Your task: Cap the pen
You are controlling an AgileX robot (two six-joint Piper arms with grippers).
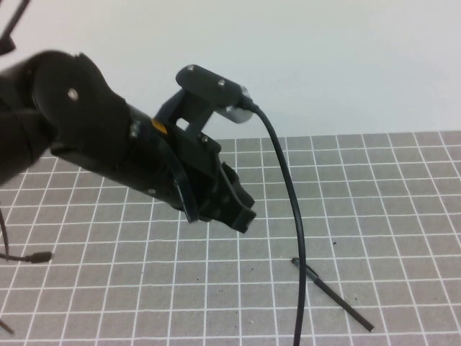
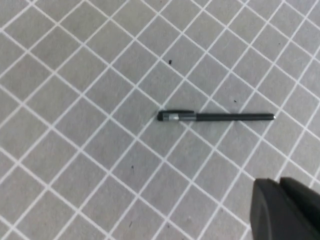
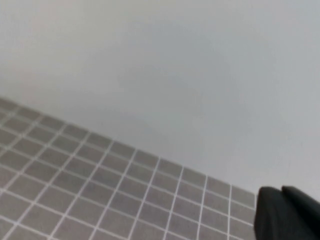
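your left gripper (image 1: 234, 209) hangs above the grid mat (image 1: 374, 194), near the middle of the high view, with the bulky left arm reaching in from 9 o'clock. its fingers face away from that camera, and the left wrist view catches only a dark corner of it, but the pincer is closed.

the pen (image 1: 333, 295) lies flat on the mat at about 5 o'clock from that gripper, well apart from it. a black cable (image 1: 288, 194) crosses in front of the pen's upper end there. the left wrist view shows the whole pen (image 2: 216, 117), with the cap (image 2: 175, 116) sitting on one end, its greyish clip visible.

your right gripper (image 3: 287, 215) shows only as a dark edge in its own wrist view, over the mat's far border; its pincer is closed, and the high view misses it entirely.
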